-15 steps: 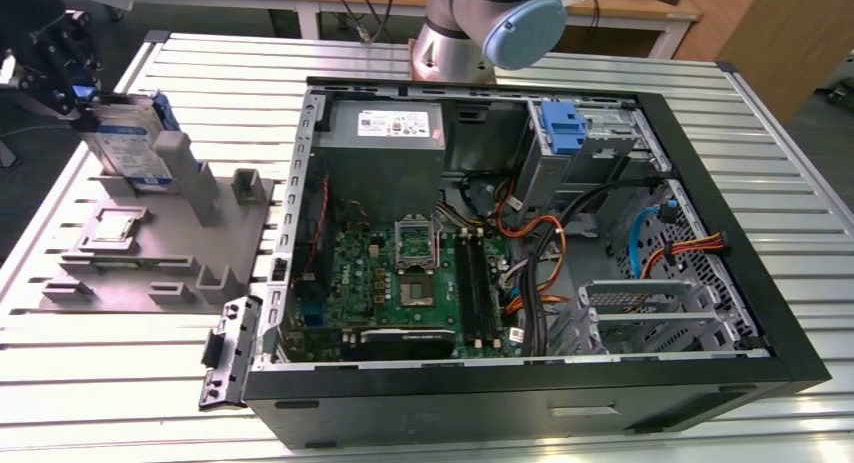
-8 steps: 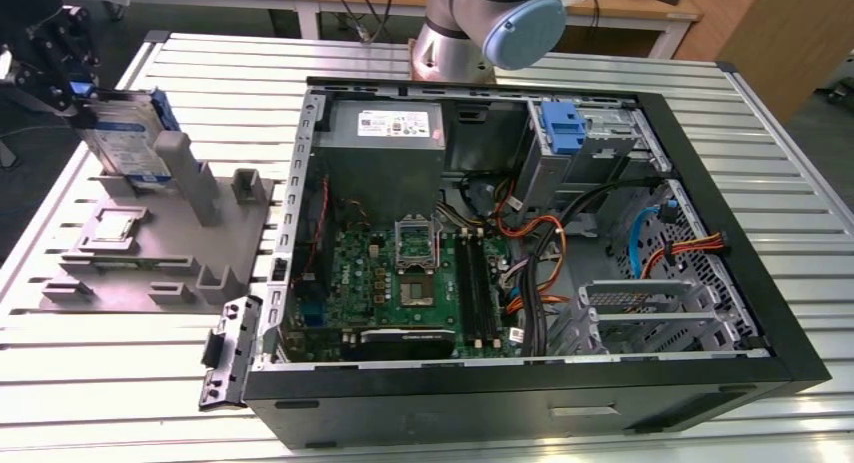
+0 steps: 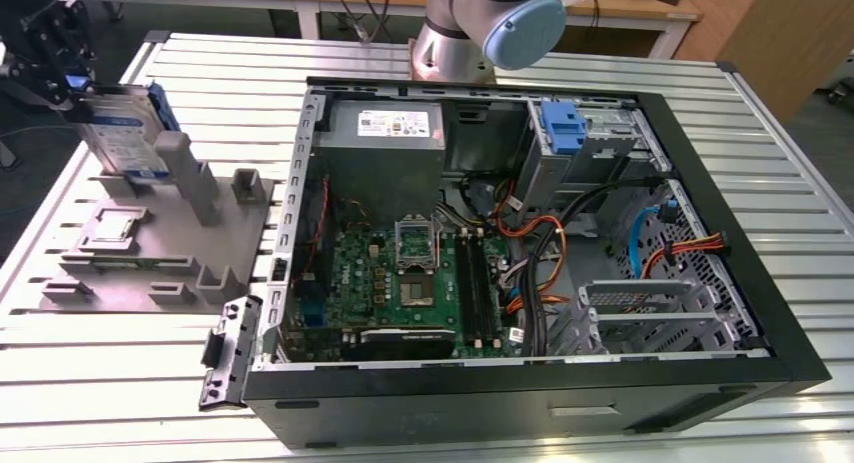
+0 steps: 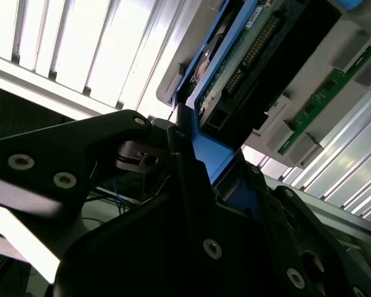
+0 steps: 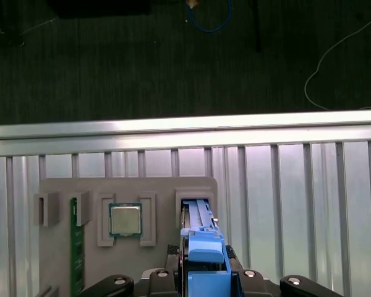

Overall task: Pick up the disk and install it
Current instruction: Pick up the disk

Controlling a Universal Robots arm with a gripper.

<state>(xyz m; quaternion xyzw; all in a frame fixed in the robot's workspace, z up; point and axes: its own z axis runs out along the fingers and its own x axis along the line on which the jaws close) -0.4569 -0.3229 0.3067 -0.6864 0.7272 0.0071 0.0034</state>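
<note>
The disk point(image 3: 123, 131), a silver-grey drive in a blue bracket, stands on edge in a slot of the grey fixture point(image 3: 134, 248) at the exterior view's left. My gripper point(image 3: 78, 88) is at the disk's upper end, and its black fingers point(image 4: 180, 145) press against the blue bracket point(image 4: 211, 158). In the first wrist view the bracket point(image 5: 202, 247) sits between the gripper's point(image 5: 201, 275) fingers, with the disk reaching into the fixture slot point(image 5: 195, 199). The disk's green circuit side point(image 4: 247, 46) shows in the second wrist view.
The open computer case point(image 3: 534, 383) lies at the exterior view's right, holding a motherboard point(image 3: 407, 283), a grey power supply point(image 3: 380, 133), an upright blue carrier point(image 3: 566, 128) and loose cables point(image 3: 561, 243). The fixture also holds a processor point(image 5: 125, 219) and a memory stick point(image 5: 76, 247). The slatted table's edge point(image 5: 185, 127) meets dark floor.
</note>
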